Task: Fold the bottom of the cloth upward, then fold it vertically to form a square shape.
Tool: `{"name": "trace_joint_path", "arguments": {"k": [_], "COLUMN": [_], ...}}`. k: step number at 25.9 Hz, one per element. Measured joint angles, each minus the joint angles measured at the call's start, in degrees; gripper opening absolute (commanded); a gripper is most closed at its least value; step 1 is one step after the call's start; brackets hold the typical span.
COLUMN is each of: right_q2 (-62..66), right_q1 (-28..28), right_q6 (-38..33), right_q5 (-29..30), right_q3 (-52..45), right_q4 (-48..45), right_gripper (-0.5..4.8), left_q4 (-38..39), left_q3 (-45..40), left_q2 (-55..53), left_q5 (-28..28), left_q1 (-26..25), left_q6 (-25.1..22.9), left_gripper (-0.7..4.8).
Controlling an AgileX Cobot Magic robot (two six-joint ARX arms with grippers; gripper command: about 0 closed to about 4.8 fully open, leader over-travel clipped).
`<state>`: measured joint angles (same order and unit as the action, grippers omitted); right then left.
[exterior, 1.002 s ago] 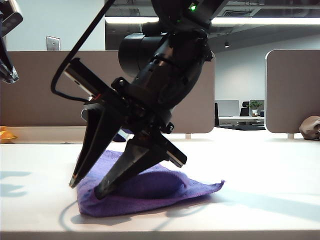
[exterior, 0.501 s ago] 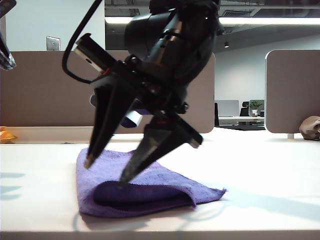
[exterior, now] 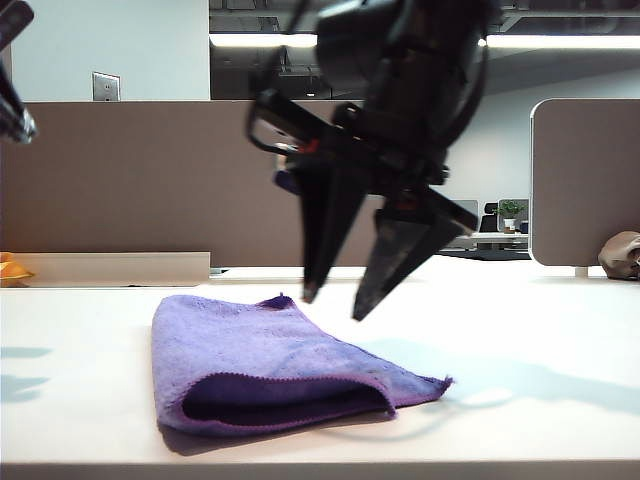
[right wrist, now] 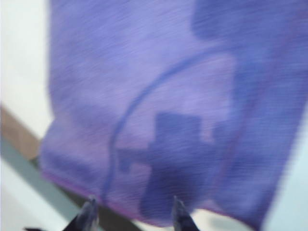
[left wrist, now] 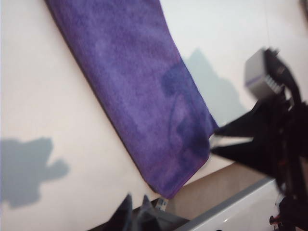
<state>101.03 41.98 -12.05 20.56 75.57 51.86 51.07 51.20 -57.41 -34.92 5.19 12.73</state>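
We see a white table (exterior: 540, 340) filling the lower half of the exterior view, with brown partition panels (exterior: 120, 180) standing along its far edge.

The cloth (exterior: 270, 360) lies on the table left of centre and toward the near edge. It is folded over on itself into two layers: the rounded fold runs along its left side, the near end gapes a little and shows a dark pocket between the layers, and a thin corner points out to the right. In the left wrist view the cloth (left wrist: 139, 96) appears as a long purple band lying flat on the white surface; in the right wrist view the cloth (right wrist: 168, 96) fills most of the picture, blurred, with shadows of an arm and a cable across it.

The right gripper (exterior: 335, 297) hangs above the far part of the cloth, its two black fingers pointing down with a clear gap between them, holding nothing and not touching the fabric. In its own wrist view the right gripper (right wrist: 132, 211) shows two tips set well apart.

The left gripper (left wrist: 134, 207) shows only as two dark tips close together, pressed nearly to each other and empty, above bare table beside the cloth's end.

A small brownish lump (exterior: 622, 255) sits far right.
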Motion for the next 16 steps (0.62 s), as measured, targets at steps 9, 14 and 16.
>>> {"name": "trace_joint_path", "arguments": {"k": [9, 14, 16], "right_q2": [0.0, 0.02, 0.04], "right_q1": [-8.07, -8.7, -8.7], "right_q6": [1.68, 2.69, 2.75], "right_q5": [-0.81, -0.26, 0.02], "right_q3": [0.02, 0.02, 0.0], "right_q4": [-0.5, 0.09, 0.63], "right_gripper": [2.03, 2.03, 2.03], "left_q4": [-3.82, -10.49, -12.85], "left_q3": [-8.94, -10.93, -10.93], "left_q2": [-0.02, -0.07, -0.07], "left_q5": [-4.85, -4.59, -1.99], "left_q1": [1.51, 8.9, 11.98], "left_q6": [4.7, 11.32, 14.21], "left_gripper": [0.3, 0.31, 0.31]}}
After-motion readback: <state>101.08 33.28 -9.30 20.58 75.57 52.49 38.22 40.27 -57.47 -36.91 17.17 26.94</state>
